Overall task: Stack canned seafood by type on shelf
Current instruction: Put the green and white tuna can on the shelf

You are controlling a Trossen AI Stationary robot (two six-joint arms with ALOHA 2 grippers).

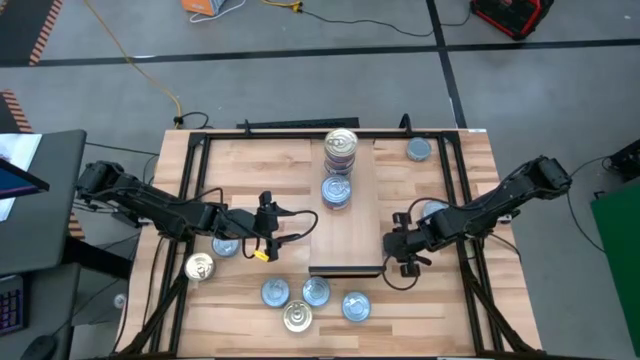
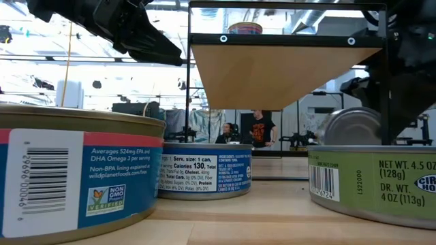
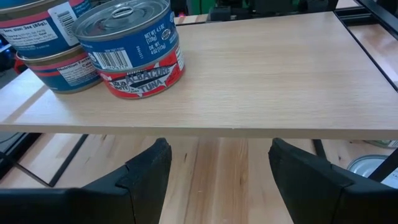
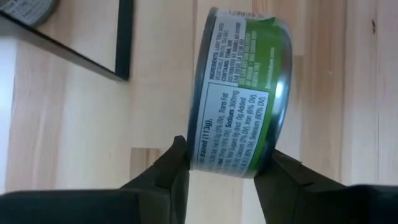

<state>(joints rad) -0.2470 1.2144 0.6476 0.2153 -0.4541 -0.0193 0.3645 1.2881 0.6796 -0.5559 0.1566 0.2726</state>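
Wood tabletop: my R gripper pinches green-label tin on edge beside shelf, L gripper parted, empty, at shelf's left side; stacked tins on shelf.

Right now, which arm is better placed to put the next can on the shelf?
The right: its end effector already pinches a green-label can beside the shelf. The left end effector is open, empty.
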